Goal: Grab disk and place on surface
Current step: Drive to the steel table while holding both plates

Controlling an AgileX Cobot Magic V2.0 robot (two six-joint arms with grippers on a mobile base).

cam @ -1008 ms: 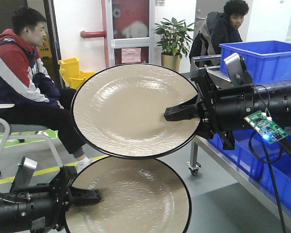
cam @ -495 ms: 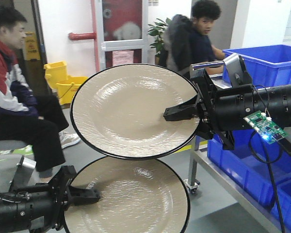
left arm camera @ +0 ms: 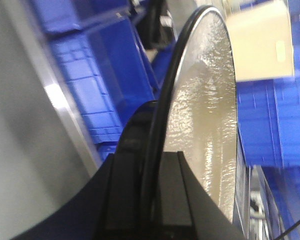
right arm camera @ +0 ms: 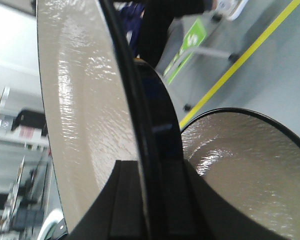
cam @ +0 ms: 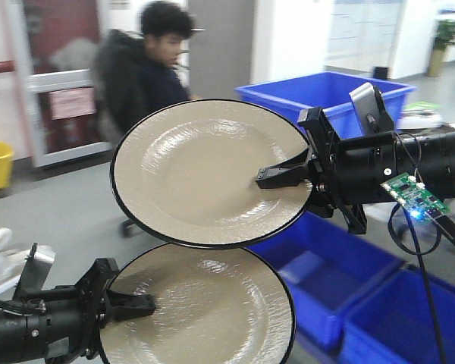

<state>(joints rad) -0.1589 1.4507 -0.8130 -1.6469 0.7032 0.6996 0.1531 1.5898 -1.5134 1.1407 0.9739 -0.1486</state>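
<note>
Sweeping sideways, the background is changing: the person [cam: 155,68] is now showing at ten o'clock and blue bins [cam: 326,95] are filling the three-to-five o'clock side, while both disks are keeping their places. I judge the base is turning, carrying them toward a drop-off; no dark worktop is showing yet. At eight o'clock the left tool [cam: 140,305] is reaching level, pinching the lower disk [cam: 205,311] by its rim. Above, the upper disk [cam: 197,171] is being clamped at its three o'clock edge by the right tool [cam: 277,177], which is reaching inward.
</note>
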